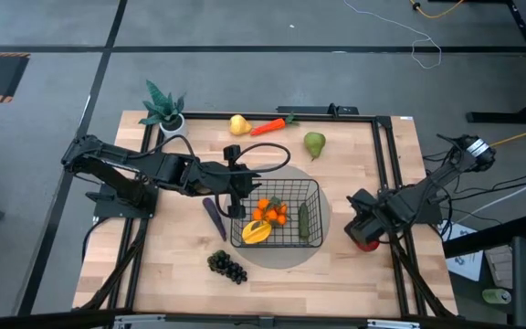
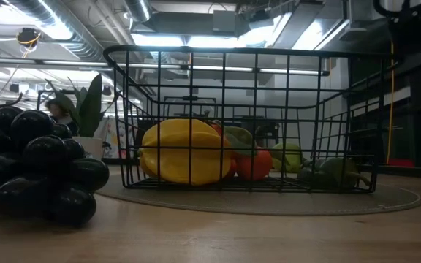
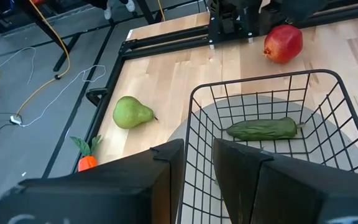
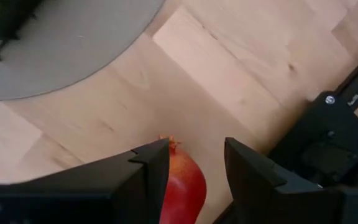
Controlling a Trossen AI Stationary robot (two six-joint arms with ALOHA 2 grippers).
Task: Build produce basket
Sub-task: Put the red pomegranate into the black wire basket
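The black wire basket (image 1: pixel 277 215) stands on a grey round mat at mid-table. It holds oranges (image 1: pixel 272 210), a yellow star fruit (image 1: pixel 256 232) and a green cucumber (image 3: pixel 263 129). My left gripper (image 3: pixel 197 149) is open high over the basket's left side, touching nothing that I can see. My right gripper (image 4: pixel 196 149) is open, right of the basket, low over the red pomegranate (image 4: pixel 182 183). The pomegranate rests on the table partly between the fingers. The eggplant (image 1: pixel 215 217), grapes (image 1: pixel 228 266), green pear (image 1: pixel 314 143), yellow pear (image 1: pixel 238 124) and carrot (image 1: pixel 270 126) lie on the table. My right gripper comes at the red pomegranate from above, slanting. One finger (image 4: pixel 148 165) stands against the pomegranate's side (image 4: pixel 173 168); I cannot tell whether it touches. A gap shows between the pomegranate and the other finger. The pomegranate rests on the table.
A small potted plant (image 1: pixel 164 110) stands at the far left corner. Black frame rails (image 1: pixel 386 164) run along the table's sides and far edge. Bare wood lies in front of the basket and at the near right.
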